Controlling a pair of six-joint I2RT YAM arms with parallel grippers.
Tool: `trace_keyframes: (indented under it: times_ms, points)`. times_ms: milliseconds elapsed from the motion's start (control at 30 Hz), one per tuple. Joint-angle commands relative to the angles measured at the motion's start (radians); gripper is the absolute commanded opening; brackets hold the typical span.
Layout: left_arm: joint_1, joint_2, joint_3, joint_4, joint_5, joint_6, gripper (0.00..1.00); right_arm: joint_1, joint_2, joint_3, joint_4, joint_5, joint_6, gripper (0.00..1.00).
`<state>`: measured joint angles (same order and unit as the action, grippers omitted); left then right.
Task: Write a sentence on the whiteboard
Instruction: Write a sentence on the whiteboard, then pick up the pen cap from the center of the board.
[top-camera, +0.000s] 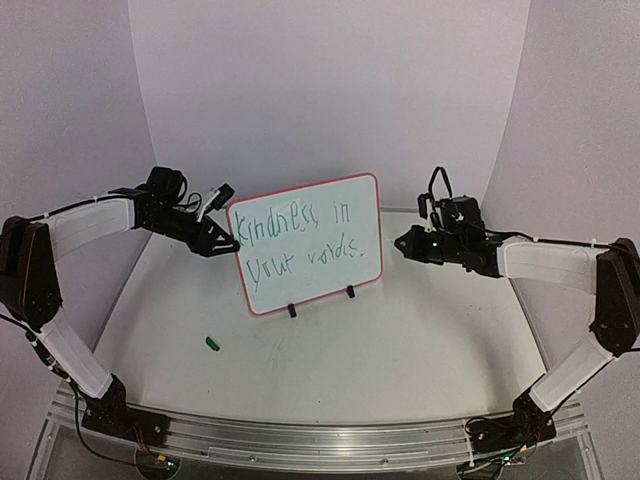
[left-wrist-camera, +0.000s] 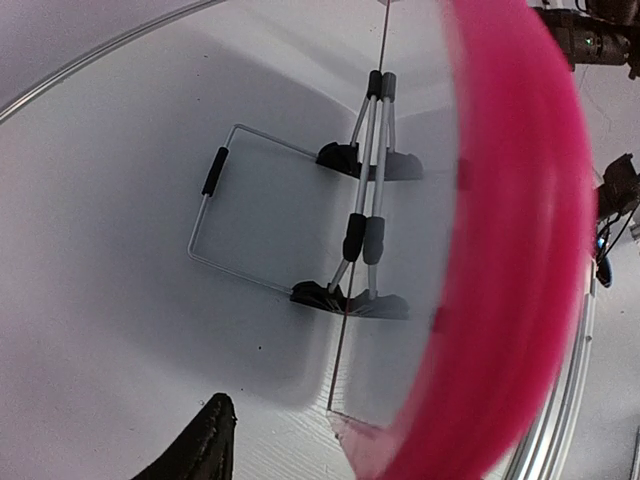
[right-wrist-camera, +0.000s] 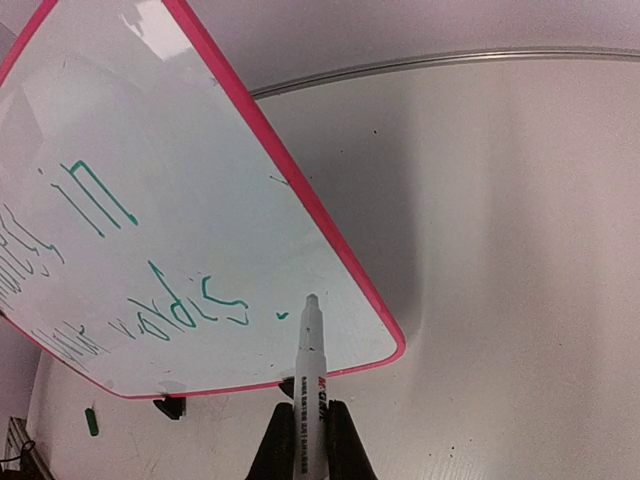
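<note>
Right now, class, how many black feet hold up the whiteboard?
2. One foot under the whiteboard's bottom edge left of centre, the other foot right of centre; none appears hidden.

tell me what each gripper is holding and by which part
Right gripper: the marker, gripped on its barrel, tip free. Left gripper sits at the left edge of the whiteboard; whether it clamps it cannot be told.

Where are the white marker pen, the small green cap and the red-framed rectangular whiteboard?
white marker pen (right-wrist-camera: 311, 362): right wrist view, barrel.
small green cap (top-camera: 211, 343): top view, its middle.
red-framed whiteboard (top-camera: 357, 195): top view, bare upper-right surface.
</note>
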<state>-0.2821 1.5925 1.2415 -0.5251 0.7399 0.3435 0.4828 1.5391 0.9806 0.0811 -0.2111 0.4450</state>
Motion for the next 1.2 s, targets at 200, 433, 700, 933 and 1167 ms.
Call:
trace_keyframes:
  times_ms: [200, 433, 700, 933, 1167]
  points:
    - [0.004, -0.059, -0.012, 0.0, -0.047, -0.006, 0.61, -0.002, -0.13, -0.041, 0.018, 0.059, -0.026, 0.0]
    - [0.013, -0.103, -0.008, 0.011, -0.094, -0.085, 0.62, -0.001, -0.223, -0.071, 0.012, 0.098, -0.063, 0.0]
    - [0.014, -0.346, -0.246, 0.251, -0.235, -0.351, 0.65, -0.002, -0.265, -0.1, 0.001, 0.134, -0.085, 0.0]
    - [0.012, -0.575, -0.441, 0.2, -0.577, -0.673, 0.65, -0.002, -0.282, -0.112, 0.0, 0.133, -0.08, 0.0]
    - [0.011, -0.633, -0.626, 0.114, -0.605, -0.989, 0.62, -0.002, -0.285, -0.123, -0.001, 0.091, -0.055, 0.0]
